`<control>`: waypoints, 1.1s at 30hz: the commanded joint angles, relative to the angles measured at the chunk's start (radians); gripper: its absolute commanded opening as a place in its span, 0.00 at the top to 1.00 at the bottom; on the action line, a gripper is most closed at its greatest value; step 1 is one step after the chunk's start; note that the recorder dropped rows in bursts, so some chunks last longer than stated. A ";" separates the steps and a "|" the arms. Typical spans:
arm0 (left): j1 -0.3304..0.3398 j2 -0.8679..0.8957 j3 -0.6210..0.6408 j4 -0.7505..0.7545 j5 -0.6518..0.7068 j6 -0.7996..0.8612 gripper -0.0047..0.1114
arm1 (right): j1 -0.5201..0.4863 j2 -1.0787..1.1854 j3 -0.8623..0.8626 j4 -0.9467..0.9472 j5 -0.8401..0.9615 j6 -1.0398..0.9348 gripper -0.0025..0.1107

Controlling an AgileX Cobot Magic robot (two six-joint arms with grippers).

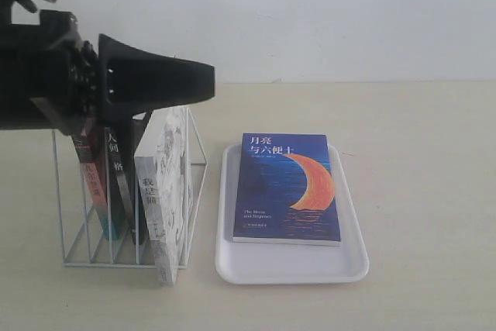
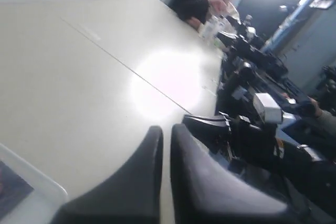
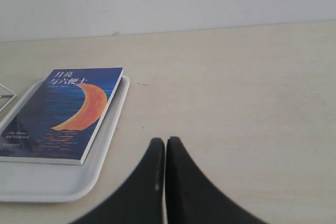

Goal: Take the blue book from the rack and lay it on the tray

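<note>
The blue book (image 1: pixel 288 187), with its orange crescent moon, lies flat and face up on the white tray (image 1: pixel 294 275), right of the wire rack (image 1: pixel 124 263). My left gripper (image 1: pixel 209 83) is shut and empty, hanging above the rack's top, up and left of the tray. In the left wrist view its gripper (image 2: pixel 166 129) points over bare table, with a tray corner (image 2: pixel 39 184) at the edge. My right gripper (image 3: pixel 165 141) is shut and empty over the table, beside the tray (image 3: pixel 107 142) and the book (image 3: pixel 63 111). It is out of the exterior view.
The rack still holds a white-spined book with a grey sketch cover (image 1: pixel 161 207), a black-spined book (image 1: pixel 116 168) and a red-spined one (image 1: pixel 91 184). A rack wire (image 3: pixel 6 98) shows in the right wrist view. People and equipment (image 2: pixel 252 61) stand past the table's right-hand edge.
</note>
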 commanded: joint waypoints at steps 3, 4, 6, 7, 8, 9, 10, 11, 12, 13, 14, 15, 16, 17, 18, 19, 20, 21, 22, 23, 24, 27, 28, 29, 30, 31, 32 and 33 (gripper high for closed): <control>0.002 -0.203 0.128 -0.034 0.236 0.045 0.92 | -0.003 -0.005 -0.001 -0.003 -0.007 0.000 0.98; 0.002 -0.245 0.160 -0.034 0.270 0.069 0.92 | -0.003 -0.005 -0.001 -0.003 -0.007 0.000 0.98; 0.002 -0.328 0.221 -0.034 0.323 0.108 0.92 | -0.003 -0.005 -0.001 -0.003 -0.007 0.000 0.98; 0.002 -0.379 0.256 -0.034 0.351 0.118 0.92 | -0.003 -0.005 -0.001 -0.003 -0.007 0.000 0.98; 0.002 -0.430 0.288 -0.034 0.383 0.122 0.92 | -0.003 -0.005 -0.001 -0.003 -0.007 0.000 0.98; 0.002 -0.470 0.313 -0.036 0.410 0.122 0.92 | -0.003 -0.005 -0.001 -0.003 -0.007 0.000 0.98; 0.002 -0.526 0.343 -0.042 0.445 0.122 0.92 | -0.003 -0.005 -0.001 -0.003 -0.007 0.000 0.98; 0.002 -0.580 0.371 -0.042 0.476 0.122 0.92 | -0.003 -0.005 -0.001 -0.003 -0.007 0.000 0.98; 0.002 -0.634 0.396 -0.042 0.498 0.122 0.92 | -0.003 -0.005 -0.001 -0.003 -0.007 0.000 0.98; 0.002 -0.686 0.420 -0.042 0.515 0.122 0.92 | -0.003 -0.005 -0.001 -0.003 -0.007 0.000 0.98; 0.002 -0.736 0.440 -0.042 0.529 0.122 0.92 | -0.003 -0.005 -0.001 -0.003 -0.007 0.000 0.98; 0.002 -0.781 0.458 -0.047 0.542 0.122 0.92 | -0.003 -0.005 -0.001 -0.003 -0.007 0.000 0.98; 0.002 -0.814 0.471 -0.060 0.544 0.122 0.92 | -0.003 -0.005 -0.001 -0.003 -0.007 0.000 0.98; 0.002 -0.850 0.484 -0.077 0.552 0.122 0.92 | -0.003 -0.005 -0.001 -0.003 -0.007 0.000 0.98; 0.002 -0.880 0.496 -0.094 0.560 0.122 0.92 | -0.003 -0.005 -0.001 -0.003 -0.007 0.000 0.98; 0.002 -0.902 0.504 -0.100 0.563 0.122 0.92 | -0.003 -0.005 -0.001 -0.003 -0.007 0.000 0.98; 0.002 -0.924 0.511 -0.104 0.565 0.122 0.92 | -0.003 -0.005 -0.001 -0.003 -0.007 0.000 0.98; 0.002 -0.955 0.523 -0.104 0.567 0.122 0.92 | -0.003 -0.005 -0.001 -0.003 -0.007 0.000 0.98; 0.002 -0.963 0.524 -0.104 0.567 0.122 0.92 | -0.003 -0.005 -0.001 -0.003 -0.007 0.000 0.98; 0.002 -0.972 0.524 -0.104 0.567 0.122 0.92 | -0.003 -0.005 -0.001 -0.003 -0.007 0.000 0.98; 0.002 -0.974 0.524 -0.104 0.567 0.122 0.92 | -0.003 -0.005 -0.001 -0.003 -0.007 0.000 0.98; 0.002 -0.974 0.524 -0.104 0.567 0.122 0.92 | -0.003 -0.005 -0.001 -0.003 -0.007 0.000 0.98; 0.002 -0.974 0.524 -0.104 0.567 0.122 0.92 | -0.003 -0.005 -0.001 -0.003 -0.007 0.000 0.98; 0.002 -0.974 0.524 -0.104 0.571 0.125 0.92 | -0.003 -0.005 -0.001 -0.003 -0.007 0.000 0.98; 0.002 -0.974 0.524 -0.104 0.576 0.134 0.92 | -0.003 -0.005 -0.001 -0.003 -0.007 0.000 0.98; 0.002 -0.974 0.524 -0.102 0.578 0.145 0.92 | -0.003 -0.005 -0.001 -0.003 -0.007 0.000 0.98; 0.002 -0.990 0.525 -0.102 0.585 0.148 0.92 | -0.003 -0.005 -0.001 -0.003 -0.007 0.000 0.98; 0.002 -1.005 0.525 -0.104 0.593 0.126 0.92 | -0.003 -0.005 -0.001 -0.003 -0.007 0.000 0.98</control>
